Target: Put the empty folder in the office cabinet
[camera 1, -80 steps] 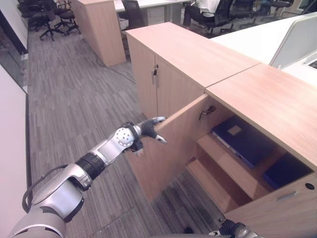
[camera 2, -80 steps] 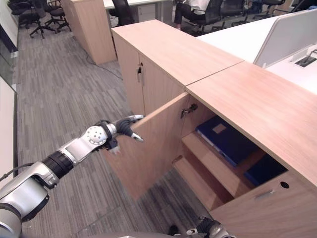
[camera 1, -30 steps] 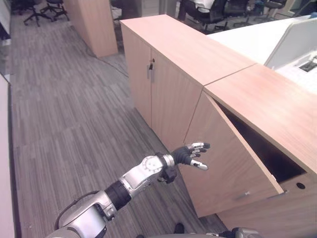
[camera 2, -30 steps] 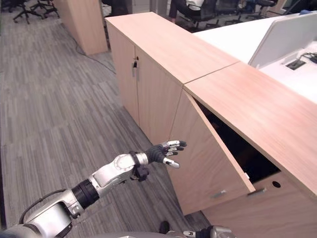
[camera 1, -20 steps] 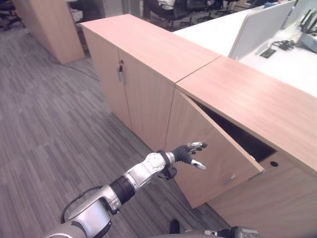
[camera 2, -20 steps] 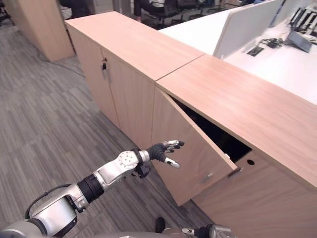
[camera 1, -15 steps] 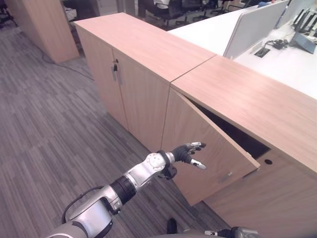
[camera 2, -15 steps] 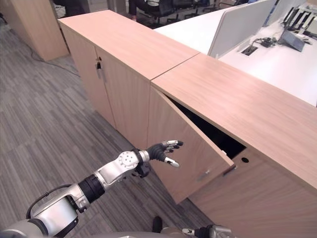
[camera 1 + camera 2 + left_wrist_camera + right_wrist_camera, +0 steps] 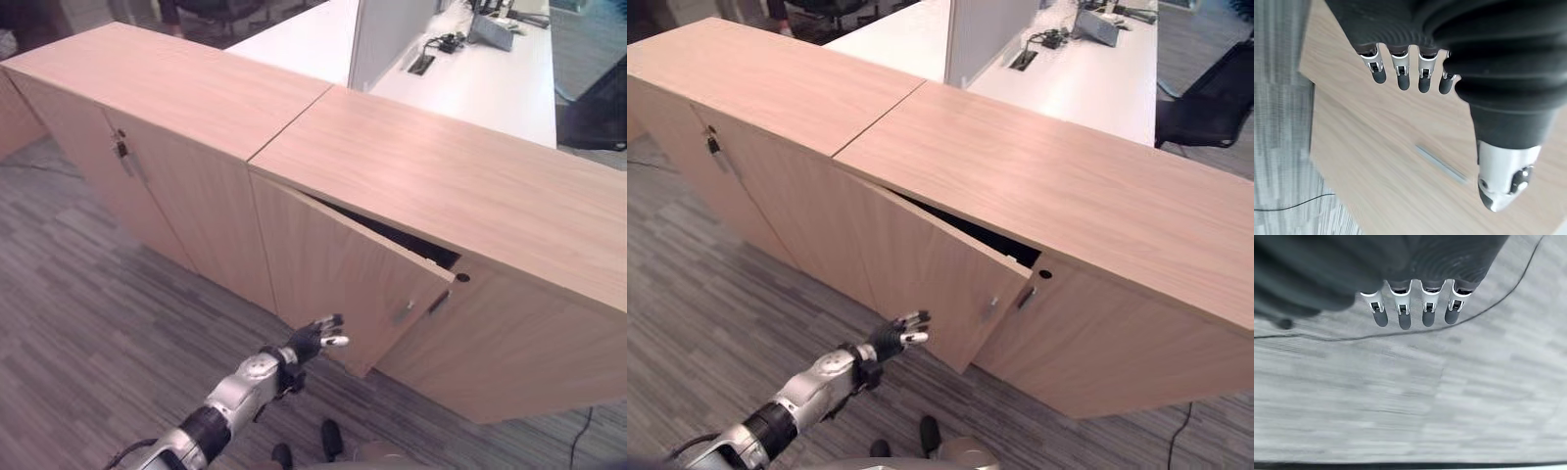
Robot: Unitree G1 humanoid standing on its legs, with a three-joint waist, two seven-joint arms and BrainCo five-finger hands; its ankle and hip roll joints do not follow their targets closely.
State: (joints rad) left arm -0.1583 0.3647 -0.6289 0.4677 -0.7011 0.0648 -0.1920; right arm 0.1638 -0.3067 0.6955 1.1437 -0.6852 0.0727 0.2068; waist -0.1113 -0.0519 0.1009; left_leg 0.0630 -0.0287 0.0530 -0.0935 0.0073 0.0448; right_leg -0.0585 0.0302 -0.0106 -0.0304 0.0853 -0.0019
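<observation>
Change: compared with 2.7 s ago, when the cabinet door stood wide and dark blue folders lay on the shelves inside, the door is swung most of the way shut and the shelves are hidden.
Cabinet door [image 9: 338,274]: light wood, hinged on its left edge, its free right edge ajar from the office cabinet [image 9: 509,333], leaving a narrow dark wedge at the top right.
Door handle [image 9: 403,312]: small grey bar near the free edge.
Left hand [image 9: 312,340]: reaches in from the lower left, near the lower part of the door front; whether it touches the wood I cannot tell.
Left fingers [image 9: 1403,73]: straight and spread, holding nothing, apparently because an open hand suits pushing a flat panel closed.
Right hand [image 9: 1415,298]: hangs over the grey floor [image 9: 88,323], fingers straight, empty and idle.
Folder: not visible now; judging by the nearly closed door, it is probably inside the cabinet.
Progress: likely the last step, with the door needing 1 more push to close flush.
Background: white table [image 9: 490,69] with a divider behind the cabinets.
</observation>
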